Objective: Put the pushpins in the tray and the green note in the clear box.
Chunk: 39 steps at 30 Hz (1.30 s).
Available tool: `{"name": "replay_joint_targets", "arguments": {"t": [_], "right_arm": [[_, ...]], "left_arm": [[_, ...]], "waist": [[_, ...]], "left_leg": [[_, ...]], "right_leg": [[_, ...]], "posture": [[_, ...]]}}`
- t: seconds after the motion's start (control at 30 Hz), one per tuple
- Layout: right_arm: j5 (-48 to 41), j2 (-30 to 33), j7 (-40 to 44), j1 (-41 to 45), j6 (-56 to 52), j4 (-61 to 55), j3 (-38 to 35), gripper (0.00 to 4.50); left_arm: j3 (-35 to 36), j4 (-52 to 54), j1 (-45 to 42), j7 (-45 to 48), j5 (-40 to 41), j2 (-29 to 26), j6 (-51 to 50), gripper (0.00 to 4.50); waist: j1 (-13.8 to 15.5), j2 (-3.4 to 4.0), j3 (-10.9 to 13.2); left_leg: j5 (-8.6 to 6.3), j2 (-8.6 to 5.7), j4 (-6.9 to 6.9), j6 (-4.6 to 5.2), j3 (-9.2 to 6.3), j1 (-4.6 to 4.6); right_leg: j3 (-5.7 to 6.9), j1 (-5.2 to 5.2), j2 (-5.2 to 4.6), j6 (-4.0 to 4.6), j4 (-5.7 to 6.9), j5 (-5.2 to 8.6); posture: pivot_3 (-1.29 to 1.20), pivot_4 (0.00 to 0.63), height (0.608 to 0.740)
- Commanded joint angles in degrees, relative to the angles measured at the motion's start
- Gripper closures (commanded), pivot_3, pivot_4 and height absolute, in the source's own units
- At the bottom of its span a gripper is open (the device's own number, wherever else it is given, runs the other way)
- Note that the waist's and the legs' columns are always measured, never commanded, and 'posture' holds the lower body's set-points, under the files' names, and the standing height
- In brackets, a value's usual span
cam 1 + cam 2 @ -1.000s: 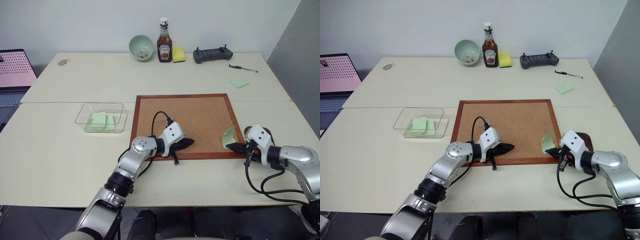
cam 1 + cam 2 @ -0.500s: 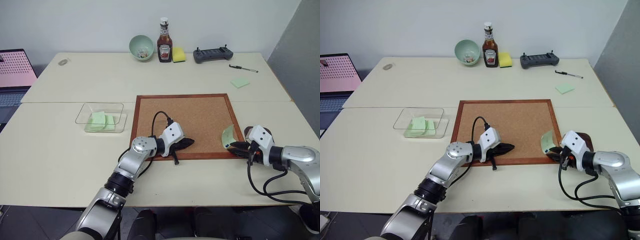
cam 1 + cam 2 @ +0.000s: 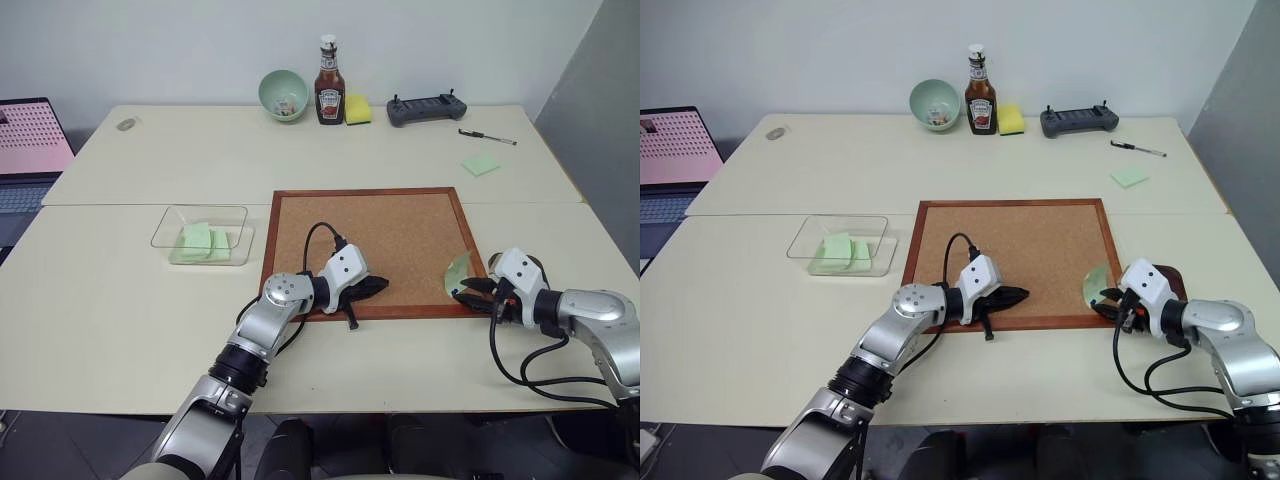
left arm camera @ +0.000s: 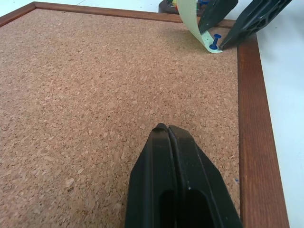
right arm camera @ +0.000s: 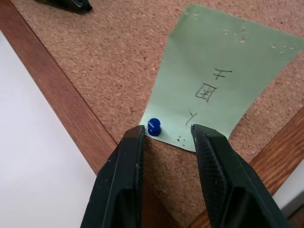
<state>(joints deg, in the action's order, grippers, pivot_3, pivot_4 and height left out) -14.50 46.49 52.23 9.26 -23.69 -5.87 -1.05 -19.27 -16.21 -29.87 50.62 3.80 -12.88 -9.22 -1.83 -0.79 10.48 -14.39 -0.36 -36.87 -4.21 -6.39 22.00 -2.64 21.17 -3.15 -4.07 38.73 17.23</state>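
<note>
Green note (image 5: 216, 78) pinned by one blue pushpin (image 5: 153, 127) at cork board (image 3: 390, 235) near-right corner, handwritten marks illegible. Right hand (image 5: 167, 135) fingers apart, straddling the pin. Left hand (image 4: 167, 129) pressed together, empty. Ketchup bottle (image 3: 329, 88) label unreadable.

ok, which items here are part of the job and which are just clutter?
Job:
- green note, pinned on the cork board
- blue pushpin at the note's corner
- tray beside the right claw
- clear box

Lying about:
- ketchup bottle
- green bowl
- yellow sponge
- controller
- pen
- green sticky pad
- laptop
</note>
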Motion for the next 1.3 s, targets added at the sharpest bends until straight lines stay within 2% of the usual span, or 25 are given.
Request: {"name": "replay_joint_targets", "arguments": {"t": [0.03, 0.13, 0.23, 0.87, 1.13, 1.3], "right_arm": [[0.34, -0.07, 0.01, 1.13, 1.43, -0.04, -0.74, 3.32], [0.08, -0.17, 0.12, 1.19, 1.21, -0.39, -0.73, 4.03], [-0.22, -0.12, 0.38, 0.99, 0.91, -0.96, -0.74, 4.49], [-2.48, 2.11, 2.31, 0.66, -0.36, -8.67, -2.52, 4.49], [-1.86, 2.85, 3.03, 1.29, 1.03, -8.54, -2.12, 4.49], [-1.43, 4.14, 2.98, 1.17, 2.16, -6.32, -4.34, 4.49]], "left_arm": [[-0.77, -1.30, 0.84, 0.00, -0.94, 0.04, -0.22, 4.50], [-0.76, -1.37, 0.86, -0.01, -0.92, 0.06, -0.17, 4.50], [-0.79, -1.35, 0.97, -0.04, -0.94, 0.06, -0.11, 4.50], [-0.34, -1.38, 1.45, -0.44, -0.51, 0.20, -0.51, 4.50], [0.72, -0.97, 1.11, -1.08, 0.09, 1.05, -1.56, 4.50], [0.94, -0.88, 1.26, -1.37, -0.07, 1.04, -1.31, 4.50]], "waist": [[0.00, -0.01, 0.00], [-0.01, 0.00, 0.00], [-0.04, 0.00, 0.00], [0.01, 0.00, 0.00], [0.06, -0.01, 0.01], [0.08, -0.01, 0.00]], "left_leg": [[0.00, 0.00, 0.00, 0.00, 0.00, 0.00], [0.00, -0.01, 0.00, 0.00, 0.01, 0.00], [0.00, 0.00, -0.01, 0.00, 0.01, 0.00], [0.00, 0.00, 0.01, 0.00, 0.00, 0.01], [0.00, -0.01, 0.01, 0.00, 0.00, 0.01], [0.00, -0.01, 0.01, 0.00, 0.00, 0.01]], "right_leg": [[0.00, 0.00, 0.00, 0.00, 0.00, 0.00], [-0.01, 0.00, 0.00, 0.00, 0.00, 0.00], [-0.01, 0.00, 0.00, 0.00, 0.00, 0.00], [0.00, 0.01, 0.00, 0.00, -0.01, 0.00], [0.00, 0.01, 0.00, -0.01, -0.02, 0.00], [0.00, 0.00, 0.00, -0.01, -0.02, 0.00]], "posture": [[0.00, 0.150, 0.740], [0.00, 0.150, 0.740], [0.00, 0.150, 0.740], [0.00, 0.150, 0.740], [0.00, 0.150, 0.740], [0.00, 0.150, 0.740]]}}
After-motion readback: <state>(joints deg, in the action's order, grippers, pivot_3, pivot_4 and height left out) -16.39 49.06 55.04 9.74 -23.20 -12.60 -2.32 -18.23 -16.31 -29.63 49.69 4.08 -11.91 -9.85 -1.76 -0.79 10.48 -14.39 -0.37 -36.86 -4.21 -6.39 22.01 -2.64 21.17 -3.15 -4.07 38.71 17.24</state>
